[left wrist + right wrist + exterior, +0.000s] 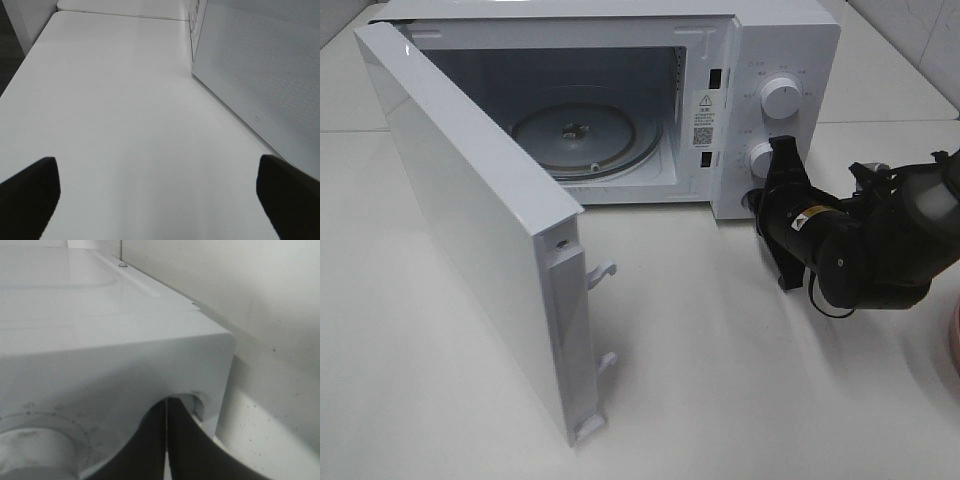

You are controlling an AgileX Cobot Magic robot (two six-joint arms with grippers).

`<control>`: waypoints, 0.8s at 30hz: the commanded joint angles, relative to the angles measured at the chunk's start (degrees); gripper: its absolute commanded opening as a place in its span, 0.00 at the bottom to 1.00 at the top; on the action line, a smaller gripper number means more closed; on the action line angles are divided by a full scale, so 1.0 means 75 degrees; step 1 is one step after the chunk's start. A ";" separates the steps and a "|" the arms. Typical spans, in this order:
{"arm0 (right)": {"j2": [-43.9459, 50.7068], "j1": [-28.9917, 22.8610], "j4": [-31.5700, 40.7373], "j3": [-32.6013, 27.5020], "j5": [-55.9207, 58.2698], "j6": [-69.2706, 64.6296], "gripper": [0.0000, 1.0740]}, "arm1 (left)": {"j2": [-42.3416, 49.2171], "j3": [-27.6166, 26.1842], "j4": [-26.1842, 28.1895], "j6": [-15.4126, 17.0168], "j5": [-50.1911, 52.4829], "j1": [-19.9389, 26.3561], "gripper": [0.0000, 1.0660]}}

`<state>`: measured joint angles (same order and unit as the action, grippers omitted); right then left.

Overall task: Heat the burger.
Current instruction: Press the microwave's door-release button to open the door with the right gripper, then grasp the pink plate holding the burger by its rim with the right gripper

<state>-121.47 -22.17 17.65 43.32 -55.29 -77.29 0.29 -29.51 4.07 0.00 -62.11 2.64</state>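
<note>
The burger is out of view in every frame. A white microwave [790, 40] stands at the back with its door [470, 230] swung wide to the left. Its glass turntable [585, 135] is bare. My right gripper [760, 200] is shut with nothing in it, its tips against the lower corner of the control panel, below the lower knob [763, 158]. The right wrist view shows the closed gripper [165, 407] touching the microwave's front [100, 365]. My left gripper [160, 200] is wide open over the bare table [115, 100], beside the door's outer face [260, 65].
A sliver of a pink plate [955, 340] shows at the right edge of the table. The open door juts far forward toward the front of the table. A second knob [780, 98] sits higher on the panel. A white wall runs behind.
</note>
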 commanded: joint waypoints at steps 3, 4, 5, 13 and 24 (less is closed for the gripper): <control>0.0588 0.0031 0.0512 -0.0244 -0.1459 -0.0244 0.00 | 0.0099 0.0008 0.0023 0.0099 0.0130 -0.0008 0.94; 0.0588 0.0031 0.0512 -0.0244 -0.1459 -0.0244 0.00 | 0.0099 0.0008 0.0023 0.0099 0.0130 -0.0008 0.94; 0.0665 -0.0092 0.0497 -0.0420 -0.1436 -0.0397 0.00 | 0.0099 0.0008 0.0023 0.0099 0.0130 -0.0008 0.94; 0.1016 -0.0420 0.0084 -0.1192 -0.0894 -0.0665 0.00 | 0.0099 0.0008 0.0023 0.0099 0.0130 -0.0008 0.94; 0.2574 -0.0420 -0.0214 -0.1986 0.0703 0.0596 0.01 | 0.0099 0.0008 0.0023 0.0099 0.0130 -0.0008 0.94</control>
<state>-104.51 -25.38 16.96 28.76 -52.43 -76.03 0.29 -29.51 4.07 0.00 -62.11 2.64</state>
